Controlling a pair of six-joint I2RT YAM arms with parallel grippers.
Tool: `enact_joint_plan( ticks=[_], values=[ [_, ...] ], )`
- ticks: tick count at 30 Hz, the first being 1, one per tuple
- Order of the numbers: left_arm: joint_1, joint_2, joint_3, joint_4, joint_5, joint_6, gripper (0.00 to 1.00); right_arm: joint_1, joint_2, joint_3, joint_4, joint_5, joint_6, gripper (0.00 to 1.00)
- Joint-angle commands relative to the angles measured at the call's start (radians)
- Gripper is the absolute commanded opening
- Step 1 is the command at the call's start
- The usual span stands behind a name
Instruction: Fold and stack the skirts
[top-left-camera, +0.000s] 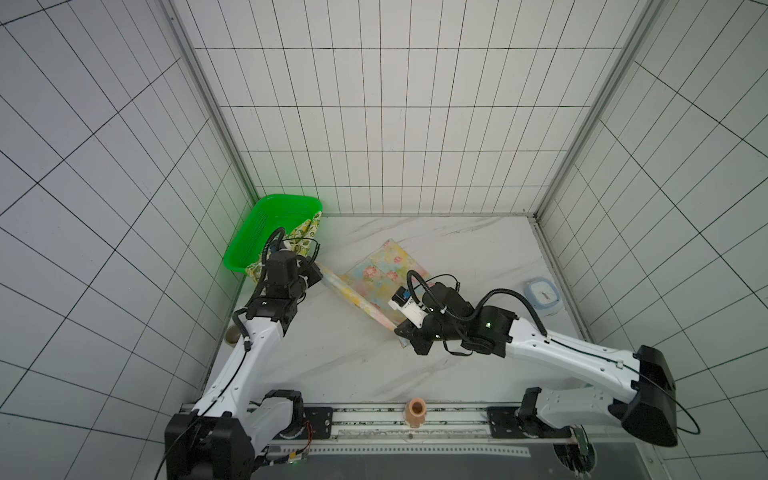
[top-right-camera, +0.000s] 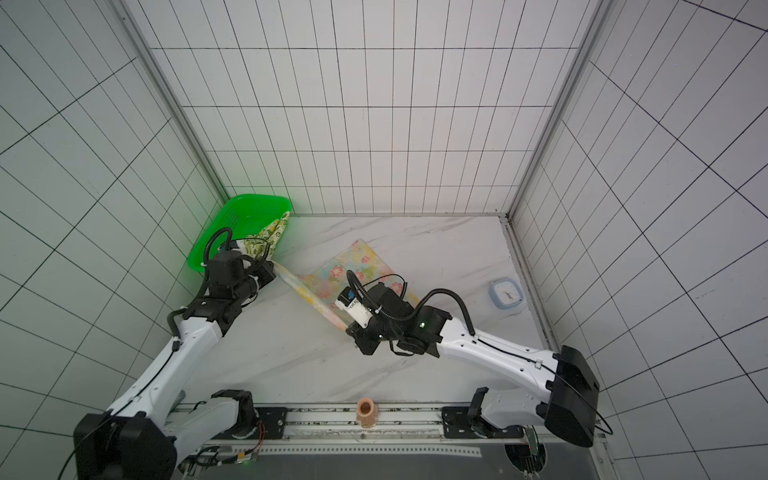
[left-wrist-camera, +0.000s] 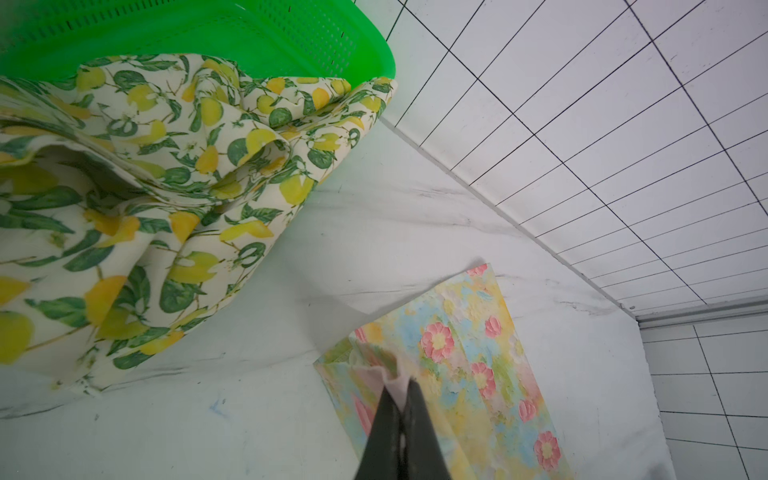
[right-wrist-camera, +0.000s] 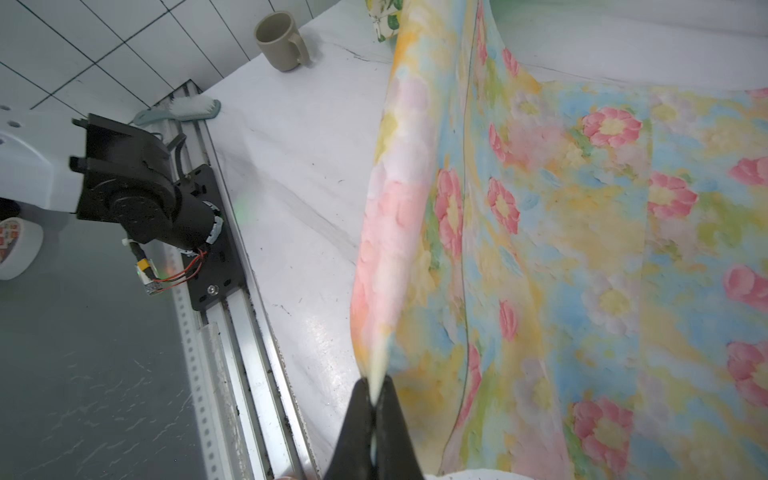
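Left gripper (left-wrist-camera: 398, 387) and right gripper (right-wrist-camera: 376, 384) each pinch the flowered skirt (right-wrist-camera: 561, 208) by its edge; light, limp cloth between them, best held at corners.

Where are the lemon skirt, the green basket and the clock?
lemon skirt (left-wrist-camera: 174, 174), left wrist view, its crumpled middle
green basket (top-left-camera: 252, 232), a top view, its bare mesh side
clock (top-left-camera: 543, 296), a top view, its white face

3 white grid-lined walls (top-left-camera: 395, 124) around a pale marble-patterned tabletop (top-left-camera: 340, 365), evenly lit
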Motion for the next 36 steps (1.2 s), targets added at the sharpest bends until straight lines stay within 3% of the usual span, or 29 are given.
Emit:
enact_joint_plan(
  ticks=[1, 6, 13, 19, 26, 36],
  values=[
    [0.017, -0.033, -0.005, -0.019, -0.049, 0.023, 0.00, 0.028, 0.003, 0.026, 0.029, -0.071, 0.022, 0.00],
    [0.017, -0.035, -0.003, -0.015, -0.048, 0.032, 0.00, 0.032, -0.005, -0.029, 0.117, -0.137, 0.057, 0.00],
    [0.007, 0.049, 0.025, 0.045, 0.031, -0.011, 0.00, 0.019, -0.022, -0.117, 0.177, -0.146, 0.109, 0.00],
    [-0.113, 0.164, 0.098, 0.087, -0.039, -0.011, 0.00, -0.032, -0.077, -0.223, 0.216, -0.150, 0.189, 0.00],
    [-0.227, 0.331, 0.201, 0.140, -0.094, -0.020, 0.00, -0.167, -0.168, -0.356, 0.228, -0.189, 0.274, 0.00],
    [-0.343, 0.546, 0.338, 0.194, -0.147, -0.018, 0.00, -0.322, -0.188, -0.448, 0.223, -0.240, 0.279, 0.00]
  ],
)
